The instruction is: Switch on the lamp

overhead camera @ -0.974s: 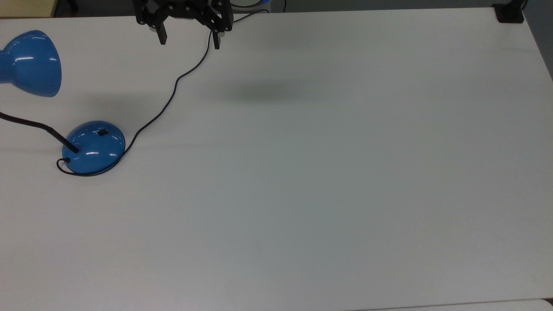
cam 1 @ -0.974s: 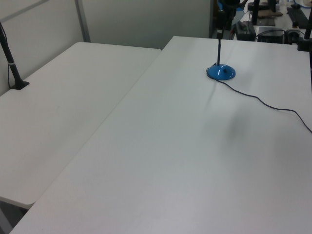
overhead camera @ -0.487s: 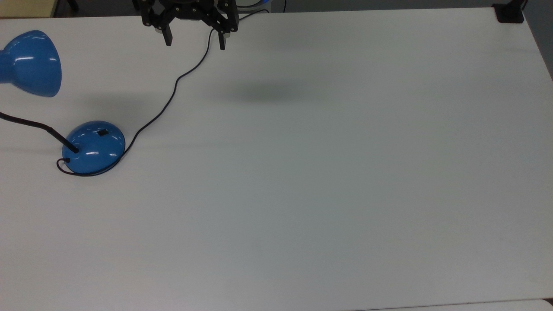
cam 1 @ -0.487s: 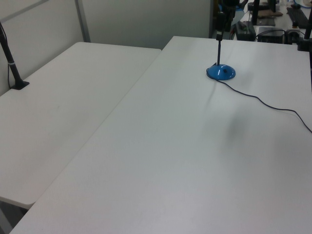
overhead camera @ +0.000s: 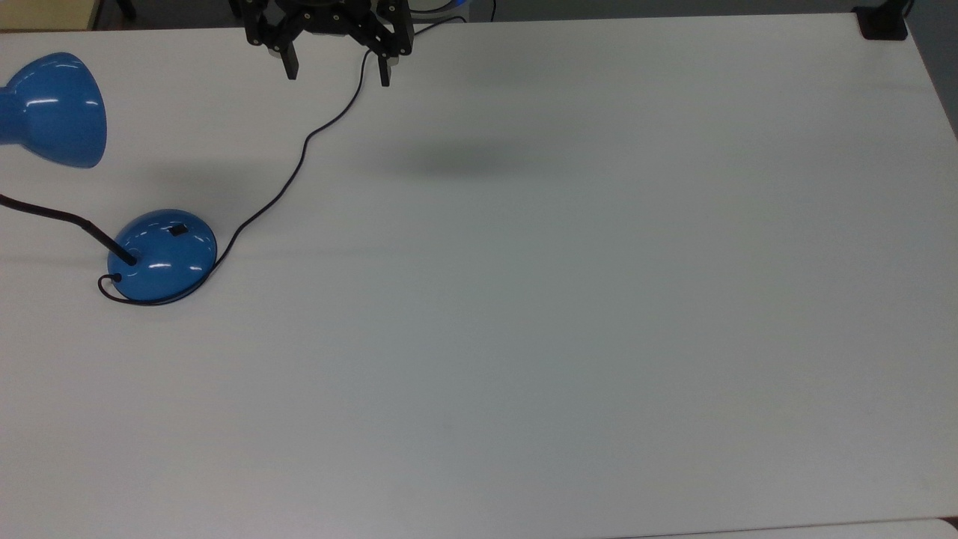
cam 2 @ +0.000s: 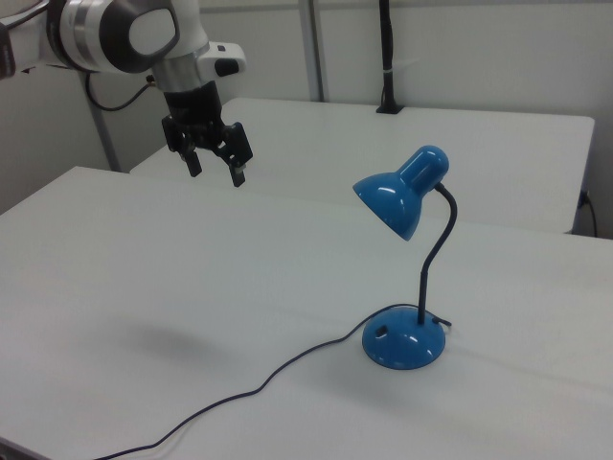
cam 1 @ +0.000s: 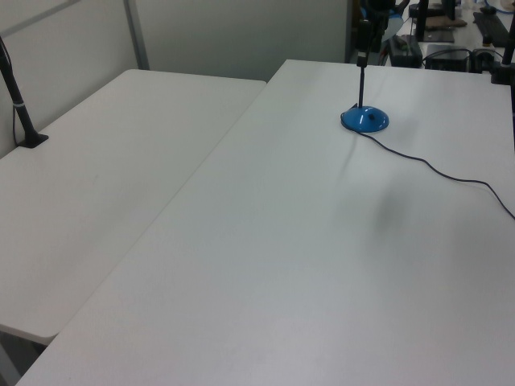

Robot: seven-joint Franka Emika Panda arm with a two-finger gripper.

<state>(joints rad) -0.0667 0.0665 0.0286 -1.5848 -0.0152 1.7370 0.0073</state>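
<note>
The lamp (cam 2: 402, 278) is glossy blue, with a bell shade (overhead camera: 56, 108), a black bent neck and a domed base (overhead camera: 162, 255) carrying a small black switch (overhead camera: 177, 230). It stands at the top view's left; its base (cam 1: 366, 120) also appears far off in the left view. No light shows from the shade. My gripper (overhead camera: 337, 73) hangs open high above the table at the top view's upper edge, well away from the base, fingers (cam 2: 192, 165) spread, holding nothing. In the right view the gripper (cam 2: 215, 172) floats left of the lamp.
The lamp's thin black cord (overhead camera: 299, 161) snakes from the base across the white table (overhead camera: 569, 314) toward the top view's upper edge, passing under my gripper. A second white table (cam 1: 96, 185) adjoins it. A black clamp (overhead camera: 883, 22) sits at the top view's upper right corner.
Between one second and half a second ago the gripper shifted slightly toward the top view's right. Since then nothing has moved.
</note>
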